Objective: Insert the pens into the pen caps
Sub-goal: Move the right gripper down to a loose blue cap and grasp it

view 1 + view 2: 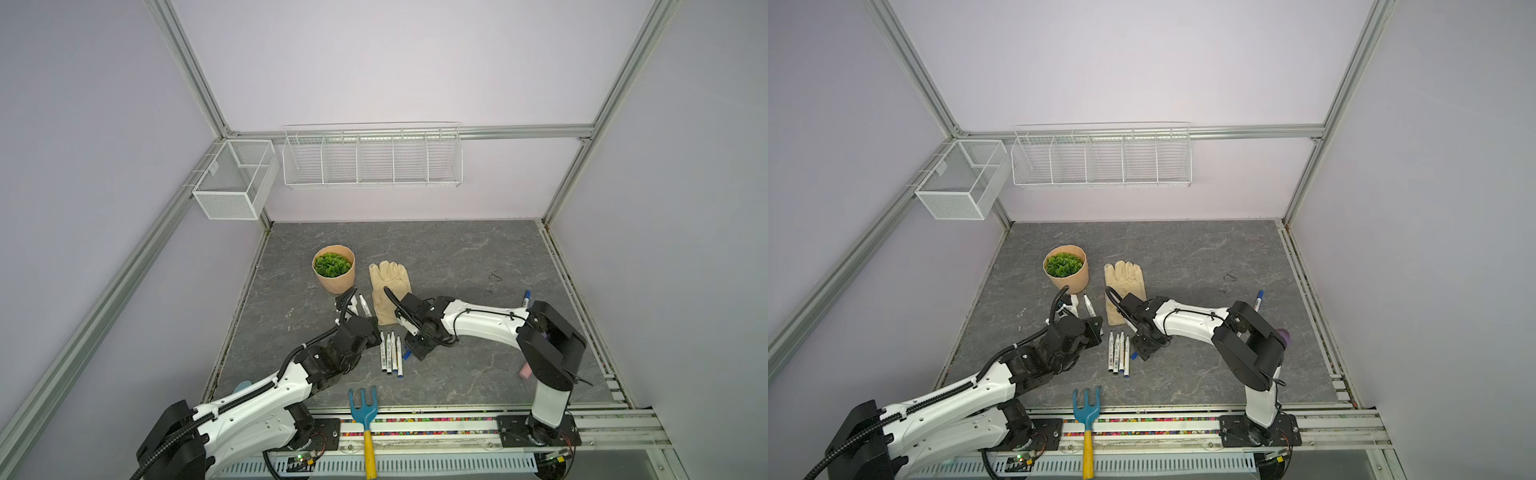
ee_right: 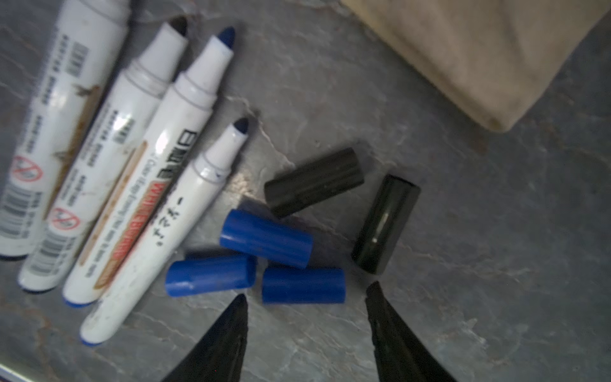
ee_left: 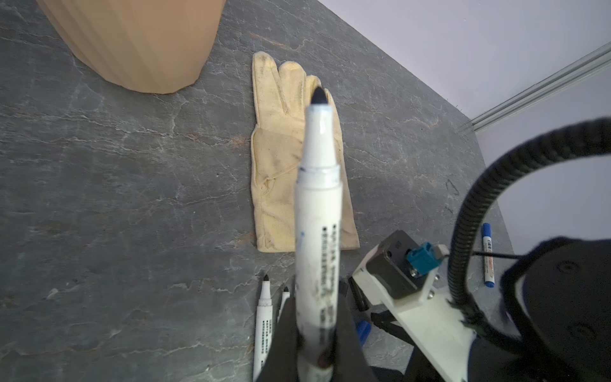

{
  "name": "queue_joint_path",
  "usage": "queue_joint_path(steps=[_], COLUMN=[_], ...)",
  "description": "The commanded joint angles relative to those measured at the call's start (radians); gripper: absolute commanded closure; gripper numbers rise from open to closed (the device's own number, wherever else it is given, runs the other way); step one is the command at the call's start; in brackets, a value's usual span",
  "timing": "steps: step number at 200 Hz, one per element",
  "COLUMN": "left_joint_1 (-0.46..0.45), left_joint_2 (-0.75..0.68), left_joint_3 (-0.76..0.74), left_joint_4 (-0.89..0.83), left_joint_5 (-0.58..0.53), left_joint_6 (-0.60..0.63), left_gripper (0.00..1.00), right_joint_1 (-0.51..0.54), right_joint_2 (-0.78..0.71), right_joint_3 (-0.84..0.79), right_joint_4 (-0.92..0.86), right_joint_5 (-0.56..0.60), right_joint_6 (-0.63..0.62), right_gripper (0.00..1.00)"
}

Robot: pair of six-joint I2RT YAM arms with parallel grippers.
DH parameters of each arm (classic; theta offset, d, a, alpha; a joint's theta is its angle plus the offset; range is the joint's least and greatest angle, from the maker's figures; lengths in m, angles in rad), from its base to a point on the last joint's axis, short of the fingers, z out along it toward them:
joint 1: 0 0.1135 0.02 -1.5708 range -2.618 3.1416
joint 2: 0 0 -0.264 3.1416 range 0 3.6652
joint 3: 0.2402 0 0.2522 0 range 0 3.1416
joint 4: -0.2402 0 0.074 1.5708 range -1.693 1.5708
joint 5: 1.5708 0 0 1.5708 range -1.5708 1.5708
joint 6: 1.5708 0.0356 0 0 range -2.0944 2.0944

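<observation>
- Two dark fingers of my left gripper [image 3: 315, 330] are clamped tight on a white plastic marker pen [image 3: 318, 231] w/ printed barrel. Its bare black nib sticks out well past the tips.
- Cream leather work glove [image 3: 287, 158] lies flat near that nib.
- My right gripper [image 2: 307, 291]: fingers apart, nothing held, tips low over the grey stone-look tabletop [image 2: 463, 264].
- Btwn the right tips lies a short blue plastic cap [image 2: 303, 285]; can't tell if either tip touches it.
- Just beyond it: second blue cap [image 2: 266, 238] and third blue cap [image 2: 210, 276], bunched close together.
- Short black plastic cap [image 2: 314, 182] lies further out; second black cap [image 2: 385, 223] is just ahead of one right fingertip [image 2: 378, 304].
- Row of four uncapped white pens [image 2: 142, 185] lies side by side next to the caps, btwn my two grippers.
- Blue-capped white pen [image 1: 526, 298] lies well apart from both sets of fingers, by my right elbow.
</observation>
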Motion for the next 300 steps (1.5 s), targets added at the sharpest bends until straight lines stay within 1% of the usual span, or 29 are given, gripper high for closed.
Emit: queue_joint_path(steps=[1, 42, 79, 124, 162, 177, 188, 214, 253, 300], left_joint_1=[0.002, 0.003, 0.002, 0.003, 0.002, 0.003, 0.003, 0.003, 0.002, 0.003], left_joint_2=[-0.011, 0.000, 0.032, 0.065, 0.075, 0.075, 0.072, 0.058, 0.041, 0.026], left_joint_3=[-0.004, -0.002, 0.014, 0.028, 0.035, 0.036, 0.034, 0.029, 0.015, 0.003], left_joint_4=[-0.018, -0.008, -0.001, 0.016, 0.017, 0.017, 0.016, 0.009, 0.010, 0.012], left_joint_5=[-0.026, -0.021, -0.006, 0.011, 0.017, 0.018, 0.017, 0.014, 0.010, 0.011], left_joint_6=[-0.021, -0.016, -0.003, 0.010, 0.019, 0.019, 0.016, 0.017, 0.016, 0.017], left_gripper=[1.00, 1.00, 1.00, 1.00, 1.00, 1.00, 1.00, 1.00, 1.00, 1.00], right_joint_1=[0.003, -0.017, -0.082, -0.184, -0.198, -0.198, -0.198, -0.199, -0.200, -0.201], right_joint_2=[0.011, 0.002, -0.052, -0.148, -0.197, -0.193, -0.176, -0.128, -0.123, -0.093], right_joint_3=[0.021, 0.006, -0.066, -0.159, -0.152, -0.134, -0.117, -0.087, -0.106, -0.113], right_joint_4=[-0.025, -0.044, -0.042, -0.001, 0.050, 0.057, 0.042, -0.021, -0.055, -0.130], right_joint_5=[0.052, 0.131, 0.131, 0.060, -0.070, -0.124, -0.141, -0.135, -0.096, 0.016], right_joint_6=[0.011, 0.057, 0.093, 0.107, 0.098, 0.094, 0.088, 0.087, 0.110, 0.152], right_gripper=[0.39, 0.39, 0.40, 0.40, 0.41, 0.42, 0.43, 0.44, 0.45, 0.47])
